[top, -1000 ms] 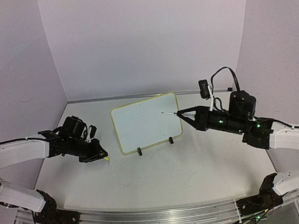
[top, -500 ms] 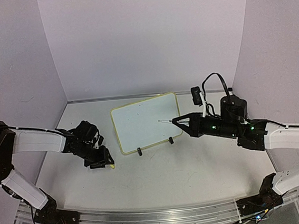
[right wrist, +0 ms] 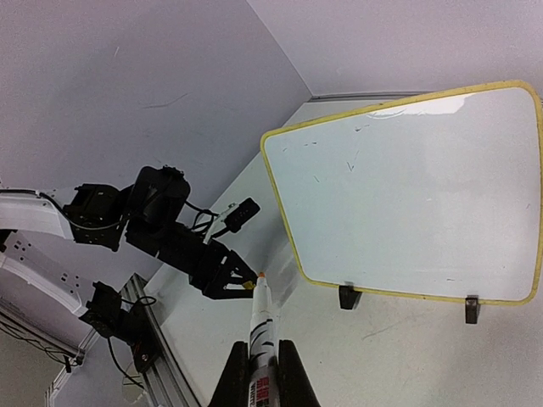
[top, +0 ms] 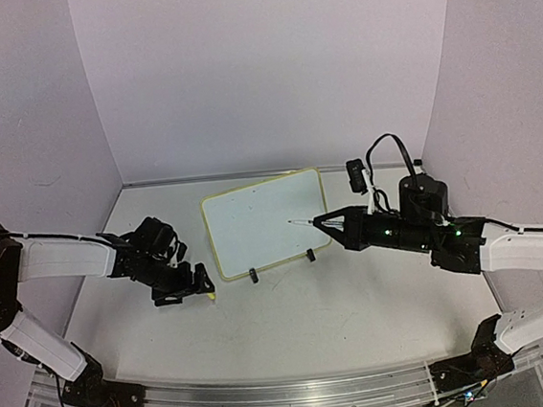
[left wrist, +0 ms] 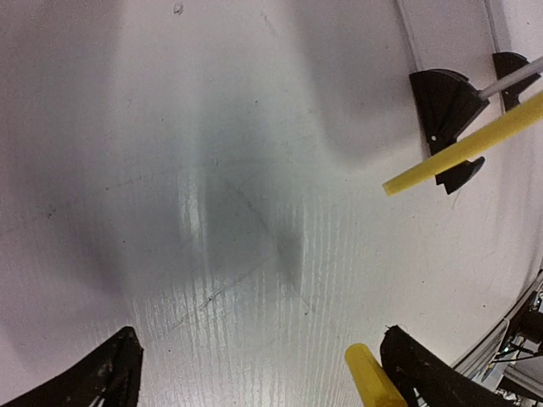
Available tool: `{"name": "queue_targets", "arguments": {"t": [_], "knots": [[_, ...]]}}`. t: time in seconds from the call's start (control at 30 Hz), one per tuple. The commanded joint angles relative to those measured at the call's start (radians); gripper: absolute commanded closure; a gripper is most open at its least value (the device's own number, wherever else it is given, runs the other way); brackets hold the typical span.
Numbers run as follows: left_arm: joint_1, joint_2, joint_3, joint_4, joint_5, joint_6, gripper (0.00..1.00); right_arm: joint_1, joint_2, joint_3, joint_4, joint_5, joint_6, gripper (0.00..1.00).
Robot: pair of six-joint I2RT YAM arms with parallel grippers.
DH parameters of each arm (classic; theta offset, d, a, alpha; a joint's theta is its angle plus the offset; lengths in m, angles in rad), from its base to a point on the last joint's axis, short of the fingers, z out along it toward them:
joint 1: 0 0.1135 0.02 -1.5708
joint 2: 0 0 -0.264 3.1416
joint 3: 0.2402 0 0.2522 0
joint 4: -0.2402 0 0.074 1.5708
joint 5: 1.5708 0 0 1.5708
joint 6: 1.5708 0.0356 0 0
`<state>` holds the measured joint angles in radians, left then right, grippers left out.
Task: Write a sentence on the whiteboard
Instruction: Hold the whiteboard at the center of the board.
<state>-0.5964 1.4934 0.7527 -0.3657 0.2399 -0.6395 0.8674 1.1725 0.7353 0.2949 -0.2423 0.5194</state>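
Left jaws: you see them spread wide on the left gripper (top: 199, 283), with nothing held. In its wrist view only bare table and a yellow stub lie between the two dark fingers (left wrist: 110, 381).
Yellow stub: a short yellow stub (left wrist: 366, 379) sits right against the inner side of the finger on that view's right. You cannot tell whether it rests on the table or on the finger.
Right jaws: clamped on the marker (right wrist: 261, 326), which juts forward out of the right gripper (top: 323, 221).
Marker tip: from above, the marker tip (top: 298, 222) overlaps the board's lower right area. In the right wrist view it shows beside the rim rather than on the face, so you cannot confirm contact.
Whiteboard: the whiteboard (top: 264, 225) stands mid-table between your two grippers, leaning back on two black feet (top: 253, 276), its yellow rim all round.
Handwriting: only a few thin, faint strokes (right wrist: 349, 163) show near one end of the face, and they are too faint to read.
Table: the white table (top: 313, 339) carries the board, with the left gripper low over it.
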Motion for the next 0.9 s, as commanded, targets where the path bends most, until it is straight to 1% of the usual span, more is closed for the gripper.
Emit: {"name": "queue_targets", "arguments": {"t": [0.0,0.2,0.43,0.87], "knots": [[-0.003,-0.069,-0.012,0.042,0.005,0.004,0.01,0.008,-0.003,0.032,0.009,0.020,-0.010,1.00],[-0.003,-0.089,-0.027,0.031,-0.021,0.011,0.01,0.010,-0.009,0.027,0.009,0.028,-0.009,1.00],[-0.024,-0.043,0.021,-0.096,-0.140,0.065,0.01,0.013,-0.004,0.027,0.009,0.032,-0.006,1.00],[-0.075,0.054,0.089,-0.194,-0.265,0.108,0.01,0.020,0.003,0.029,0.009,0.042,0.002,1.00]]}}
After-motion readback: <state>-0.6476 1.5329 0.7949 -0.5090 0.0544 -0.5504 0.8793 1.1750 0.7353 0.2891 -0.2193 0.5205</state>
